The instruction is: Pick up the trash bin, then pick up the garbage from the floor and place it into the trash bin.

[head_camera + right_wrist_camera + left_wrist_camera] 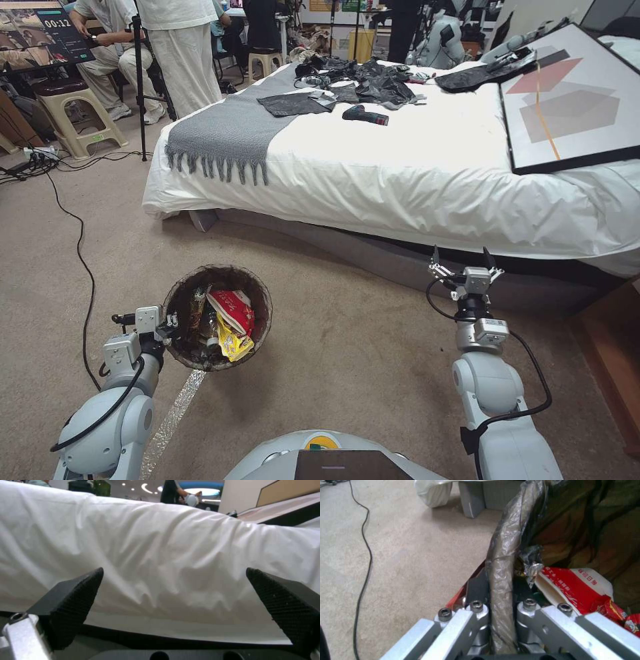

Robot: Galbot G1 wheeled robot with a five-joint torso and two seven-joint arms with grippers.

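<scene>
A wide bed (pixel 427 180) draped in white sheeting stands across the carpet (pixel 347 340), its side right in front of the right gripper (pixel 465 259), whose fingers (pixel 71 605) are spread apart with nothing between them. Nearer the robot's left, the trash bin (pixel 175 313), lined with a dark bag, is held by the left gripper (pixel 172 328), clenched on its bagged rim (pixel 501 562). Inside lies the garbage: a red-white wrapper (pixel 233 308), a yellow snack wrapper (pixel 232 345) and darker scraps.

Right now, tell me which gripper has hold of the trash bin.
The left gripper: its jaws are shut on the trash bin rim. The right gripper hangs open beside the bed.
</scene>
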